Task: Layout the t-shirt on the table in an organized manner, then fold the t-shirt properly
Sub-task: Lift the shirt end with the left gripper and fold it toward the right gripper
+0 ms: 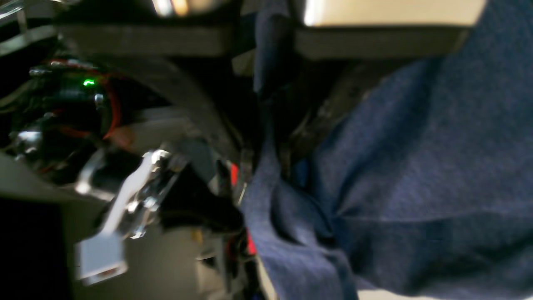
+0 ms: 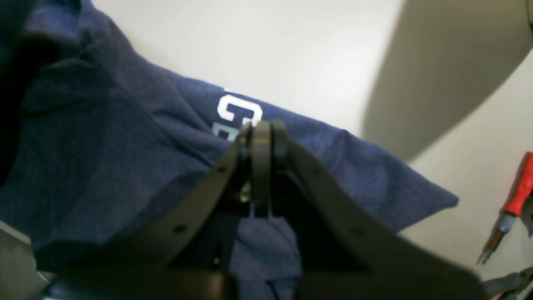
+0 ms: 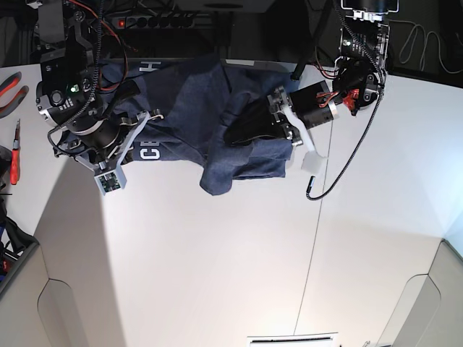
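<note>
Looking at the t-shirt (image 3: 206,119), I see it lying at the 12 o'clock edge of the table (image 3: 217,253), wrinkled and doubled over itself, with only part of the white lettering (image 3: 150,152) showing toward 9 o'clock. So I judge the layout stage finished: the shirt is already laid out, and a fold is under way, with my left gripper carrying the 3 o'clock side over toward 9 o'clock.

My right gripper (image 2: 261,137) sits on the 9 o'clock side of the shirt; in its wrist view the jaws are pressed together, with fabric behind them, but I cannot tell whether any cloth is caught between the tips. My left gripper (image 3: 246,130) reaches into the 3 o'clock side of the shirt. Its wrist view shows a strip of navy cloth running up between the two pads, so it appears to be pinching the shirt.

Left to do, in my estimate: finish laying this fold over, then make the remaining folds.

Red-handled tools (image 3: 10,83) lie well off at 9 o'clock.
</note>
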`<state>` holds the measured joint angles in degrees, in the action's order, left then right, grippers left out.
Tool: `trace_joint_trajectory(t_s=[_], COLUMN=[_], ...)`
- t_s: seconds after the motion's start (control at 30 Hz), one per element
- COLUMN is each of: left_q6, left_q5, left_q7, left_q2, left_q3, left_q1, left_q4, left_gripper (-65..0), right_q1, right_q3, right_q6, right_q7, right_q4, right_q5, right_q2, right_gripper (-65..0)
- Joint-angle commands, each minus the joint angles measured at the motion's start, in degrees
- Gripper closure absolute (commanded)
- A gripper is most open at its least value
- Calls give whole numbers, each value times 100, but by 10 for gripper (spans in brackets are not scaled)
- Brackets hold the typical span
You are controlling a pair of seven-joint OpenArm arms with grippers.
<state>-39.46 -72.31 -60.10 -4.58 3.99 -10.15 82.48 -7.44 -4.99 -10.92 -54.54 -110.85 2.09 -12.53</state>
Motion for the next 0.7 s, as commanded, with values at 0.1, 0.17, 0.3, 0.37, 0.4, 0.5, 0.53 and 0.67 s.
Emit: trace_joint_trajectory(t_s=[0.1, 0.17, 0.3, 0.37, 0.4, 0.5, 0.53, 0.67], left_q6=[-54, -54, -54, -54, -54, -54, -54, -54], left_q5=[-111, -111, -111, -114, -116, -199, -251, -426], left_q7=[120, 122, 170, 184, 186, 175, 151, -153], left_q2=[4, 15, 98, 175, 214, 251, 251, 251], left_q3=[-234, -354, -616, -669, -664, -664, -664, -664], left_q1=[76, 76, 81, 83, 101, 258, 332, 636], left_q4=[98, 98, 98, 98, 98, 98, 101, 101], left_gripper=[0, -8, -238, -260, -260, -260, -260, -260], right_q1=[59, 61, 61, 59, 61, 59, 59, 59], right_q3=[26, 26, 26, 26, 26, 26, 26, 26], right_q6=[44, 42, 44, 44, 44, 44, 44, 42], right_q7=[90, 94, 94, 94, 94, 94, 94, 92], right_q4=[-114, -114, -114, -114, -114, -114, -114, -114], right_q5=[-13, -11, -11, -11, -11, -11, -11, -13], right_q2=[-28, -28, -28, -28, -28, -28, -28, -28], right_gripper=[0, 0, 0, 0, 0, 0, 0, 0])
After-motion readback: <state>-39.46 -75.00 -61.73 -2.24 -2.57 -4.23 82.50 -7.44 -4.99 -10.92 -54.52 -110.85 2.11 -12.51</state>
